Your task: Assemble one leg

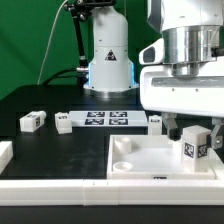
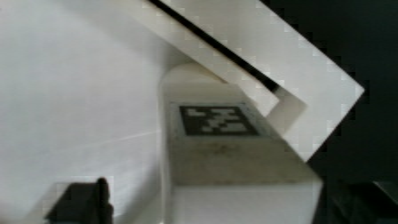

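My gripper (image 1: 195,130) is open around a white leg (image 1: 195,145) with a black-and-white tag on its face. The leg stands upright on the near corner of the large white square panel (image 1: 150,165), on the exterior view's right. The leg touches the panel. In the wrist view the leg (image 2: 222,125) stands between the dark fingers (image 2: 80,200), with the panel's (image 2: 71,90) surface and raised edge behind it. Three more legs lie on the black table: two at the exterior view's left (image 1: 32,121) (image 1: 63,123) and one by the panel (image 1: 155,121).
The marker board (image 1: 107,118) lies flat behind the panel. The robot's base (image 1: 108,60) stands at the back. A white part (image 1: 4,155) pokes in at the exterior view's left edge. A white rail (image 1: 60,188) runs along the front.
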